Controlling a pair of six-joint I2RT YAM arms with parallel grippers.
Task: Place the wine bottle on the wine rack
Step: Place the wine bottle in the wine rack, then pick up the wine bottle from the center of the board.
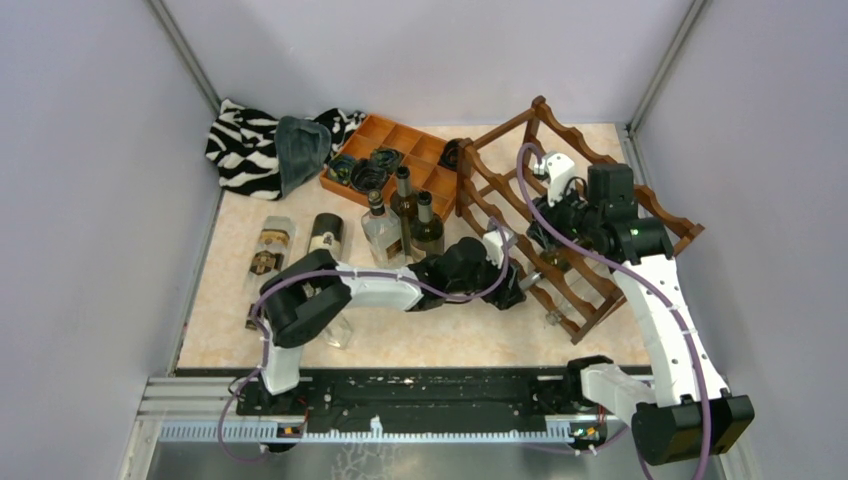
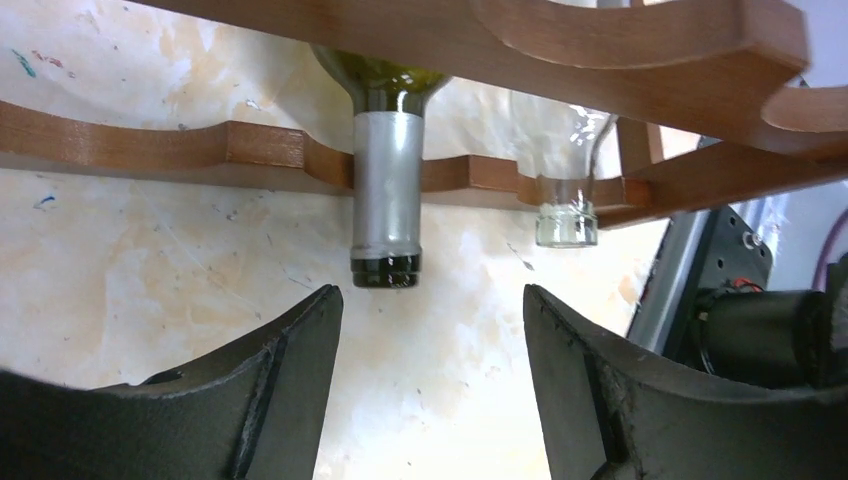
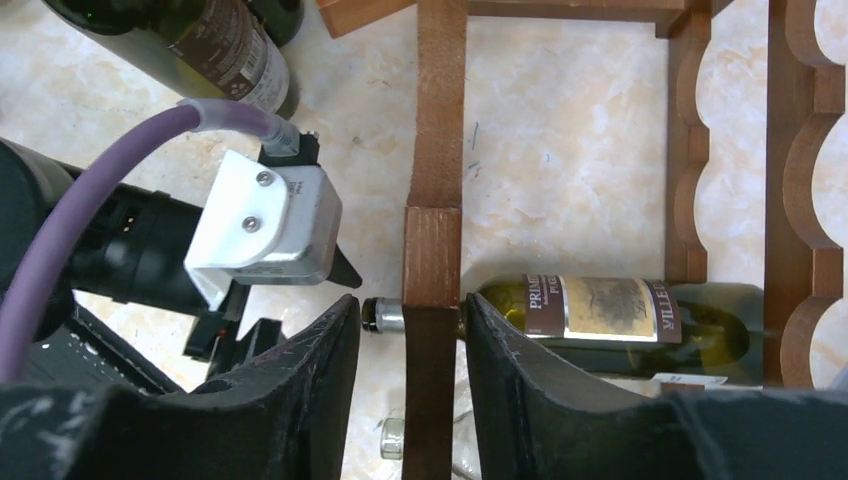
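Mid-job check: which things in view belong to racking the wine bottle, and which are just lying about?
Job: reddish-brown scalloped wooden wine rack; green glass wine bottle lying in it; left gripper, open by its neck; right gripper, open at a rack post.
Lying about: orange-brown compartment tray; zebra-striped cloth; three upright bottles; bottles lying flat at left.

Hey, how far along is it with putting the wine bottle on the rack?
Done: the green wine bottle lies in the wine rack, neck poking through a scalloped rail beside a clear bottle. In hand: nothing; the left gripper is open just short of its mouth, the right gripper open over a rack post. Left: probably only drawing both arms clear.
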